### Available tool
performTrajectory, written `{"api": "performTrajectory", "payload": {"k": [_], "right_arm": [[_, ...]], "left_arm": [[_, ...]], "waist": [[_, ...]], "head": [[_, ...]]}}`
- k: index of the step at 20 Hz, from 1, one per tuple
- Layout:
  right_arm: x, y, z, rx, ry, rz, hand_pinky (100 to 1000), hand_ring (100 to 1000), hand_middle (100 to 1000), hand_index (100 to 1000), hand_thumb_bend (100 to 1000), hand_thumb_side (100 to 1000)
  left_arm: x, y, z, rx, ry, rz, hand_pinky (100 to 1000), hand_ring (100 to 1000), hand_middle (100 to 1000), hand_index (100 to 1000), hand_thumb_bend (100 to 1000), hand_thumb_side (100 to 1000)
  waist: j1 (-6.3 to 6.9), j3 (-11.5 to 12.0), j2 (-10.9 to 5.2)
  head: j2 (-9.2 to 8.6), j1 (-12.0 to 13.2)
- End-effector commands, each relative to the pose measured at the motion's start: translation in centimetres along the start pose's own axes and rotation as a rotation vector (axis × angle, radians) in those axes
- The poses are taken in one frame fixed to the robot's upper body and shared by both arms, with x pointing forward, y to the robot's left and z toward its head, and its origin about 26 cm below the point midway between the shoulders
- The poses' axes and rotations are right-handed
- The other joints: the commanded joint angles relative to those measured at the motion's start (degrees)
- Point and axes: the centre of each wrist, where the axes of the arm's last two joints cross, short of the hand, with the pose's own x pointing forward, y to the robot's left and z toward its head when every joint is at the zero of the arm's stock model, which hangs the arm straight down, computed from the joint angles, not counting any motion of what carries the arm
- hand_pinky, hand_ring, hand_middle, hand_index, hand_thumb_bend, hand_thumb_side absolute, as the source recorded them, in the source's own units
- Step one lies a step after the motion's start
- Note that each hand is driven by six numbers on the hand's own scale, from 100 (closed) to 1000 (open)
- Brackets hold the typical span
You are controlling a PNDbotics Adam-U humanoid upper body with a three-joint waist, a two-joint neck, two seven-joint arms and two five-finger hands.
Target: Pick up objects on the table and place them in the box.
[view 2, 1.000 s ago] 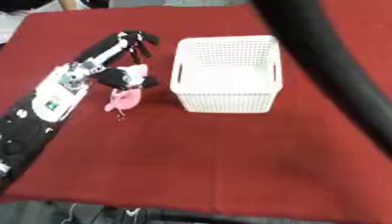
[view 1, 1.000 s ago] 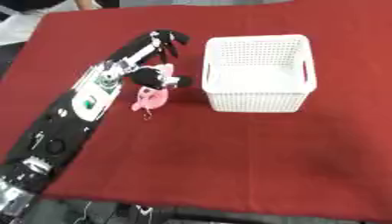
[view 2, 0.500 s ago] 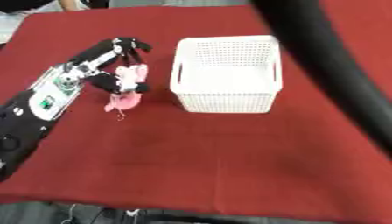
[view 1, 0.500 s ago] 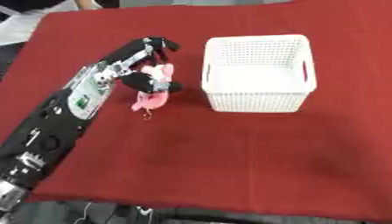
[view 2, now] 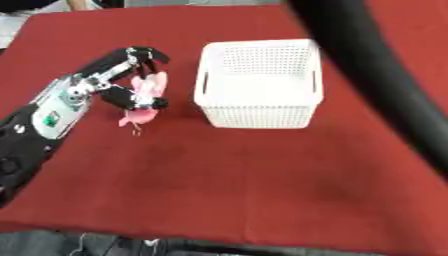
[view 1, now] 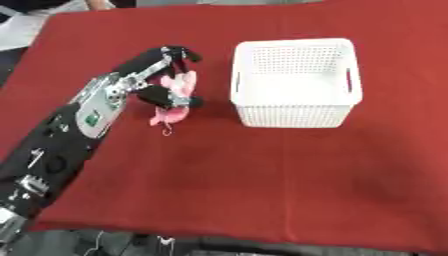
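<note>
Left hand (view 1: 156, 80) reaches in from the table's near-left corner, arm lying diagonally over the red tablecloth (view 1: 262, 170), and sits left of centre, toward the far half of the table. Its fingers and thumb are curled around a small pink soft object (view 1: 176, 97); fingers arch over the top, thumb presses in from below, so it is clamped on that object. Pink object shape unclear, looks like a soft toy or cloth piece, with a thin bit hanging off its lower end right at the cloth; cannot tell if it is lifted clear of the cloth or resting on it. White perforated plastic box (view 1: 296, 82) stands upright just right of the hand, in the far-centre part of the table, with a slot handle on each short side; nothing visible inside it. Pink object is outside the box, near its left wall but not touching. In the right eye view a dark blurred band (view 2: 376, 75) crosses the upper right, likely the right arm close to the camera; no right hand visible.
</note>
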Motion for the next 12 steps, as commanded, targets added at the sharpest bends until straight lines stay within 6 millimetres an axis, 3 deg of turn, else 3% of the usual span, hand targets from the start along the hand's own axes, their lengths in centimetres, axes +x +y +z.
{"api": "performTrajectory", "payload": {"k": [1, 12], "right_arm": [[0.3, -0.5, -0.4, 0.006, -0.021, 0.011, 631, 754, 815, 831, 149, 760], [0.3, -0.5, -0.5, 0.01, -0.026, 0.01, 631, 754, 814, 821, 147, 759]], "left_arm": [[-0.5, 1.3, -0.3, 0.004, 0.01, -0.061, 527, 688, 769, 873, 617, 731], [-1.6, 0.0, -1.3, -0.029, 0.035, -0.102, 537, 694, 765, 864, 605, 714]], "waist": [[-0.22, -0.1, -0.76], [-0.13, -0.4, -0.33]], "head": [[-0.42, 0.0], [-0.42, 0.0]]}}
